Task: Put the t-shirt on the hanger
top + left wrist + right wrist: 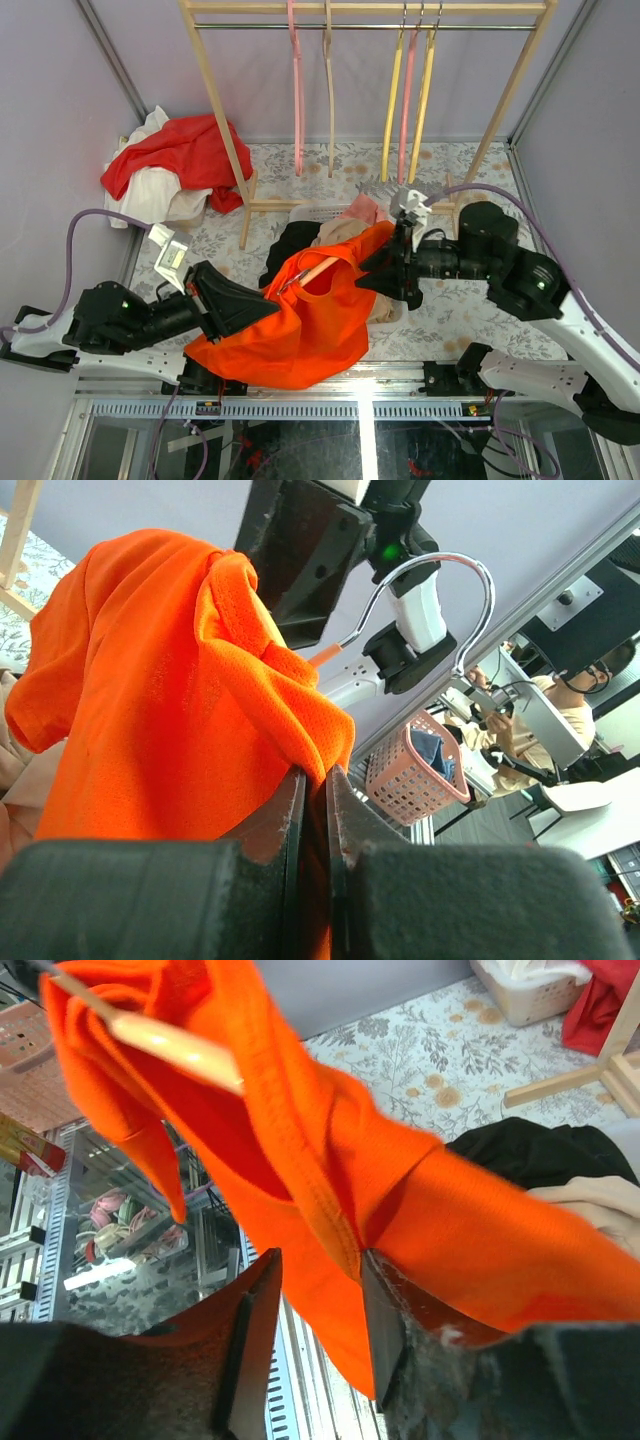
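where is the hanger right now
Top view, centre: the hanger is partly inside the neck of the t-shirt, in front of the wooden rack.

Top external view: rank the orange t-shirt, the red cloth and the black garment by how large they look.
1. orange t-shirt, clearly the largest
2. red cloth
3. black garment, the smallest patch showing; the t-shirt covers part of it, so its full extent is unsure

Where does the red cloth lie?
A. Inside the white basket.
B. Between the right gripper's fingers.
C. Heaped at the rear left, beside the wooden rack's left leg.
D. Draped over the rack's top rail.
C: the red cloth lies heaped over a white cloth at the rear left, next to the left leg of the wooden rack.
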Action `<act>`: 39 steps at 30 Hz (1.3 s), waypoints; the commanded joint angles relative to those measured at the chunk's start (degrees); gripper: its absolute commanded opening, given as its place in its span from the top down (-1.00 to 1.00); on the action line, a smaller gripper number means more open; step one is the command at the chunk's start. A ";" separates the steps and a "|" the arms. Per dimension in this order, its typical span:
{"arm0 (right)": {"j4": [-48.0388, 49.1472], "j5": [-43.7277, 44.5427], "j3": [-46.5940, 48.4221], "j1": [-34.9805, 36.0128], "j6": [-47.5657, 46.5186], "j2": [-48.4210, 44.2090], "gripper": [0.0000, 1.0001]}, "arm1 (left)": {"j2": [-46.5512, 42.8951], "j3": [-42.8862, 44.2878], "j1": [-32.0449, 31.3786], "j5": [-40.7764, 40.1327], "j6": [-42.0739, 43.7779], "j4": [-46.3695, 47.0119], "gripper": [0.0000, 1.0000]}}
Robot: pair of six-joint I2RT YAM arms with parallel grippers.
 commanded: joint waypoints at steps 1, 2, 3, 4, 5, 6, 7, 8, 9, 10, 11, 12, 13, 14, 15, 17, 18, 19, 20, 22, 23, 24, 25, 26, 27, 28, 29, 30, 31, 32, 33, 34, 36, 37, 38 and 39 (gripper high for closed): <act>-2.09 0.04 4.99 0.63 -1.62 -5.62 0.05 | 0.10 3.58 -11.35 -0.15 -2.03 5.52 1.00; -2.51 0.03 5.48 0.55 -1.75 -6.39 -0.05 | 0.52 3.95 -11.35 0.05 -2.46 4.60 1.00; -3.09 0.13 6.04 0.58 -1.95 -6.96 -0.14 | 0.81 4.31 -11.35 0.08 -2.97 3.77 1.00; -3.45 0.20 6.61 0.58 -2.23 -7.43 -0.27 | 1.15 4.77 -11.35 0.21 -3.45 3.03 1.00; -3.80 0.55 6.99 0.60 -2.59 -7.86 -0.36 | 1.45 5.12 -11.35 0.70 -3.92 2.44 1.00; -4.18 1.30 7.45 0.61 -2.94 -8.12 -0.39 | 1.74 5.39 -11.35 1.09 -4.36 1.91 1.00; -4.72 1.90 7.94 0.58 -3.33 -8.05 -0.40 | 1.95 5.72 -11.28 1.53 -4.92 1.38 1.00; -5.21 2.48 8.47 0.61 -3.64 -7.75 -0.40 | 2.16 5.99 -11.34 2.21 -5.38 0.86 1.00; -5.49 3.12 9.06 0.62 -3.91 -7.20 -0.40 | 2.51 6.26 -11.35 2.76 -5.84 0.28 1.00; -6.11 3.88 9.64 0.61 -4.34 -6.57 -0.40 | 2.87 6.58 -11.29 3.47 -6.32 -0.39 1.00; -6.54 4.78 10.19 0.62 -4.74 -5.90 -0.40 | 3.04 6.80 -11.31 4.34 -6.80 -0.84 1.00; -6.75 5.79 10.62 0.62 -5.13 -5.36 -0.41 | 3.42 7.11 -11.30 4.95 -7.24 -1.25 1.00; -7.07 6.62 11.28 0.56 -5.86 -4.63 -0.41 | 3.79 7.42 -11.34 5.98 -7.58 -1.78 1.00; -7.14 7.34 11.80 0.56 -6.23 -3.97 -0.43 | 4.20 7.61 -11.35 7.19 -8.00 -2.08 1.00; -7.30 7.71 12.34 0.58 -6.69 -3.17 -0.44 | 4.55 7.87 -11.35 8.09 -8.39 -2.38 1.00; -7.74 7.16 13.53 0.62 -7.36 -1.42 -0.45 | 5.36 8.51 -11.34 9.65 -9.35 -3.20 1.00; -7.85 6.36 13.79 0.59 -7.67 -0.82 -0.46 | 5.73 8.78 -11.35 10.23 -9.92 -3.58 1.00; -7.79 5.68 14.05 0.56 -7.96 -0.28 -0.47 | 5.88 8.93 -11.35 10.78 -10.25 -3.62 1.00; -7.70 5.09 14.17 0.58 -8.09 0.15 -0.48 | 6.03 8.93 -11.35 11.22 -10.59 -3.74 1.00; -7.62 3.34 14.26 0.61 -8.48 0.70 -0.50 | 6.16 8.98 -11.33 11.76 -10.99 -3.84 1.00; -7.64 2.44 14.19 0.60 -8.70 1.00 -0.52 | 6.25 8.89 -11.30 12.00 -11.11 -3.70 1.00; -7.97 1.06 14.32 0.60 -8.94 1.32 -0.52 | 6.26 8.89 -11.34 12.23 -11.20 -3.64 1.00; -8.51 -0.09 14.40 0.59 -9.30 1.65 -0.53 | 6.26 8.92 -11.35 12.31 -11.22 -3.63 1.00; -8.67 -0.89 14.29 0.63 -9.40 1.81 -0.53 | 6.19 8.85 -11.35 12.48 -11.18 -3.52 1.00; -8.76 -2.00 13.90 0.56 -9.53 1.84 -0.53 | 6.11 8.92 -11.35 12.51 -11.14 -3.46 1.00; -8.71 -3.26 13.46 0.62 -9.65 1.79 -0.54 | 6.01 9.02 -11.32 12.44 -11.10 -3.45 1.00; -8.26 -4.12 12.63 0.59 -9.59 1.56 -0.53 | 5.94 9.02 -11.35 12.55 -11.00 -3.41 1.00; -7.87 -5.00 11.92 0.63 -9.47 1.29 -0.54 | 5.79 9.03 -11.32 12.54 -10.97 -3.37 1.00; -7.55 -6.16 11.15 0.55 -9.41 0.94 -0.53 | 5.74 9.10 -11.31 12.40 -10.90 -3.48 1.00; -6.84 -6.74 10.22 0.60 -9.14 0.48 -0.54 | 5.67 9.16 -11.33 12.28 -10.88 -3.60 1.00; -6.39 -7.27 9.64 0.58 -8.95 0.03 -0.54 | 5.64 9.15 -11.30 12.23 -10.88 -3.63 1.00; -6.17 -8.14 9.13 0.61 -8.96 -0.35 -0.54 | 5.57 9.16 -11.28 12.17 -10.88 -3.75 1.00; -5.64 -9.44 8.42 0.63 -8.65 -0.78 -0.54 | 5.48 9.25 -11.35 11.88 -10.88 -4.00 1.00; -5.47 -10.11 8.26 0.58 -8.56 -0.83 -0.54 | 5.47 9.29 -11.34 11.82 -10.83 -4.14 1.00; -5.26 -10.50 8.04 0.61 -8.35 -0.92 -0.53 | 5.47 9.28 -11.30 11.76 -10.75 -4.09 1.00; -5.16 -10.91 7.77 0.63 -8.34 -0.78 -0.53 | 5.47 9.34 -11.34 11.72 -10.64 -3.93 1.00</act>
